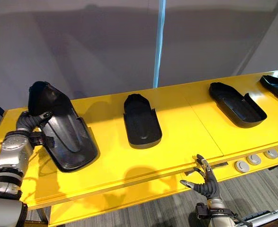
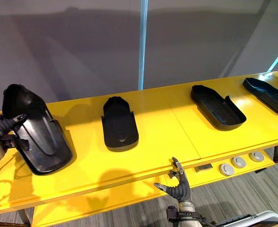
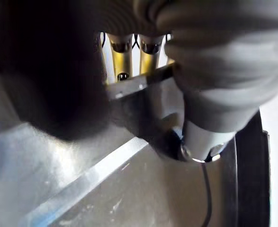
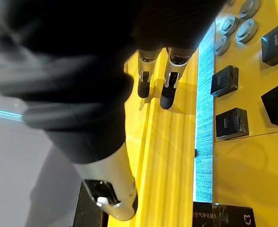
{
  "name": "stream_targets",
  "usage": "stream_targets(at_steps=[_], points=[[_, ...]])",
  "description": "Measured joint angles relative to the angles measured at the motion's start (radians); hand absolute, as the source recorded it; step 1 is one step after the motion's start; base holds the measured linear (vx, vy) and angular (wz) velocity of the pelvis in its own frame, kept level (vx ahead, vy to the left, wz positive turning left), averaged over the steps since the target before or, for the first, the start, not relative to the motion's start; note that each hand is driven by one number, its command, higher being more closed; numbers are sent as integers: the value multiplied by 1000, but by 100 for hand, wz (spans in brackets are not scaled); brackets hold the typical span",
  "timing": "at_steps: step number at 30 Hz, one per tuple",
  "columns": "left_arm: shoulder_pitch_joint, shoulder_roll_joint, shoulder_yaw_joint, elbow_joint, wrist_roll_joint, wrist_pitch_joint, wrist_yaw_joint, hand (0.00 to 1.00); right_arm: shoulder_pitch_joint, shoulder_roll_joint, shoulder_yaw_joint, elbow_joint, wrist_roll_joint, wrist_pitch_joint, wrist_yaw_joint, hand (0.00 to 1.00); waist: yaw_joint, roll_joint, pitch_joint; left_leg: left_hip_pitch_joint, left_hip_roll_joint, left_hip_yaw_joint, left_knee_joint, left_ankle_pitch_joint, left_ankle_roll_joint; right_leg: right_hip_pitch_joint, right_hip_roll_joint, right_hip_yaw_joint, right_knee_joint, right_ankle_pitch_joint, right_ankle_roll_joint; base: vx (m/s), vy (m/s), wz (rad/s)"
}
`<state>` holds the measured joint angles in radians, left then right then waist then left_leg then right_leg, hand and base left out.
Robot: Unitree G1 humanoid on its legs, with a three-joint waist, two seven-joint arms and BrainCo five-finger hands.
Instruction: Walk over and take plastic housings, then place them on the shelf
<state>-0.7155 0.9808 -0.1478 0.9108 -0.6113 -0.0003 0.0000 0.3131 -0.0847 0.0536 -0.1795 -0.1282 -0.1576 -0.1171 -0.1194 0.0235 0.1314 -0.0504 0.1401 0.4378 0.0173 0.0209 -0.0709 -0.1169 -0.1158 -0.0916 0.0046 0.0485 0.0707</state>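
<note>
Our left hand (image 1: 31,122) is at the left end of the yellow shelf (image 1: 186,127), and it has hold of the big black cover (image 1: 67,137). We think it pinches the rim: the thumb (image 1: 45,115) lies on the hollow side, and in the left wrist view the fingers (image 3: 121,56) show past the rim on the other side. The big black cover is tilted. Its near end looks to rest on the shelf and its far end sticks up by the hand. We think it is held this way so it can be laid down gently, low end first. Three more covers lie flat on the shelf with the hollow side up: the middle cover (image 1: 141,122), the right cover (image 1: 237,104) and the last cover (image 1: 277,87) at the far right end. They sit well apart in a row, so we guess each one gets its own spot and the big one fills the left spot. Our right hand (image 1: 206,185) hangs just below the front edge of the shelf, with its fingers spread wide and nothing in it. It seems to wait there out of the way. Some round silver caps (image 1: 254,159) sit on a lower ledge under the front edge of the shelf.
</note>
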Motion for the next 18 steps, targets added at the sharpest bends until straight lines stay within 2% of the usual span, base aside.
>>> stream_targets(at_steps=[2, 3, 4, 13, 18], points=[[-29, 14, 0, 44, 54, 4, -9, 100, 4, 0, 2, 1, 0, -10, 2, 0, 0, 1, 1, 0, -1, 0, -10, 6, 0, -4, 1, 0, 0, 0, 0, -81, -3, -3], [-62, 37, 4, 95, 238, 7, -27, 100, 22, 1, 4, -12, 1, -43, 14, 0, -3, 5, 11, -12, -1, 4, -14, 7, -1, -25, 3, 4, 0, 1, 0, -77, -1, -6], [-83, 43, 4, 106, 271, 7, -27, 100, 29, 1, 4, -29, 1, -53, 14, 0, -3, 6, 23, -19, -1, 4, -14, 9, 0, -27, 3, 5, -1, 5, -1, -66, 0, -6], [-103, 55, 6, 115, 327, 8, -26, 100, 47, 4, 7, -80, 1, -68, 16, 0, -4, 21, 48, -33, 5, 6, -13, 10, -2, -39, 11, 11, -16, 14, -7, -18, -3, -2], [-103, 108, 16, 119, 390, 8, -24, 100, 79, 7, 7, -131, 0, -120, 14, 0, 16, 19, 86, -40, 10, 51, -16, 10, -3, -74, 21, 55, -16, 24, -7, -38, 0, -24]])
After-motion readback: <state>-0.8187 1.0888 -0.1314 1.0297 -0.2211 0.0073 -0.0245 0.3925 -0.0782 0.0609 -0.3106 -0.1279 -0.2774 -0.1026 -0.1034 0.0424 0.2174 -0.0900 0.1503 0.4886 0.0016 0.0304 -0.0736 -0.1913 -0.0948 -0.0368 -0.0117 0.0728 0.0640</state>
